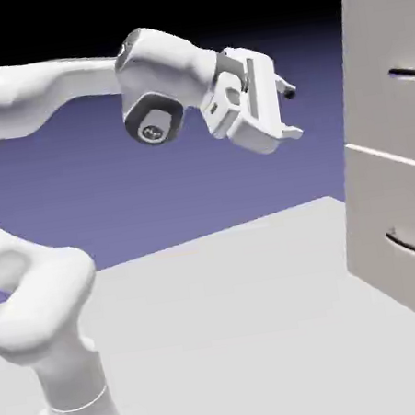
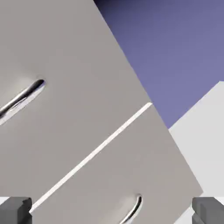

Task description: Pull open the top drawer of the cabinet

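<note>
My arm: It comes up from the lower left of the exterior view, bends at a big white elbow, and reaches across the top toward the right.
My hand: It is high above the bench [image 1: 236, 319], tipped a little downward, and it points at the cabinet [image 1: 368, 31].
My end effector [image 1: 289, 111]: The two fingers are apart, with nothing between them. In the hand view the grey fingertips [image 2: 15, 210] sit far out at the two bottom corners.
Top drawer [image 1: 401, 100]: It is the upper front of the cabinet, at the right edge of the exterior view. It looks flat with the front under it, so it is shut. My end effector is about level with it and apart from it.
Top handle [image 1: 408, 73]: A thin dark bar on the top drawer. In the hand view it shows at the left, slanted, because my hand is rolled.
Lower drawer [image 1: 394, 250]: It is right under the top drawer, with a pale line between them. Its curved handle [image 1: 414, 245] is low down.
Edges: The left edge of the cabinet stands straight up, to the right of my fingers.
Open room: There is empty air between my fingers and the cabinet. The bench under my hand is bare.
</note>
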Available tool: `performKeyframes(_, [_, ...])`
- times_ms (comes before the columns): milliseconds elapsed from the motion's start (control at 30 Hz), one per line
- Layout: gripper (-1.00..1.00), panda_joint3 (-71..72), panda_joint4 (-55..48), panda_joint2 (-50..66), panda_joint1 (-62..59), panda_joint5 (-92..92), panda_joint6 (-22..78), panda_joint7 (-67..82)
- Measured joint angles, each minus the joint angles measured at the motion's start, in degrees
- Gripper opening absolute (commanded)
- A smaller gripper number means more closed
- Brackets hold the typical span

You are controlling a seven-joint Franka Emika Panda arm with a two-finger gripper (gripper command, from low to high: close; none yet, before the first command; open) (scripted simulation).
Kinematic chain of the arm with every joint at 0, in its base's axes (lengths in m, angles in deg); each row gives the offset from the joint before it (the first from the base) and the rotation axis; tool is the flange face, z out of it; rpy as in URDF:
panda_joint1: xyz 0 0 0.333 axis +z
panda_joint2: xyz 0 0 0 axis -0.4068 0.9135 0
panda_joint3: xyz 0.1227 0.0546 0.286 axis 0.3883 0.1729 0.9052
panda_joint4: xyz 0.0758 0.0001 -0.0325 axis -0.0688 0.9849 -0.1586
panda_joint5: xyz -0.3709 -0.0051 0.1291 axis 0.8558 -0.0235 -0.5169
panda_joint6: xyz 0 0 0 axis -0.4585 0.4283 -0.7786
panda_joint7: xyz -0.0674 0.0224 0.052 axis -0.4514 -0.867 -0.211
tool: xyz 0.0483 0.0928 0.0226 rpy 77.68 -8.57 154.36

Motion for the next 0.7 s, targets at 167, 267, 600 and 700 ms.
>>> performKeyframes(167, [0.0,5.54,-4.37,-4.29,-9.79,-12.46,3.82,-2.33])
performKeyframes(267, [0.0,8.86,-6.99,-6.87,-15.66,-19.93,6.11,-3.72])
performKeyframes(600, [0.0,19.93,-15.73,-15.45,-35.24,-44.85,13.75,-8.38])
performKeyframes(700, [0.0,23.25,-18.36,-18.03,-41.11,-52.33,16.04,-9.77])
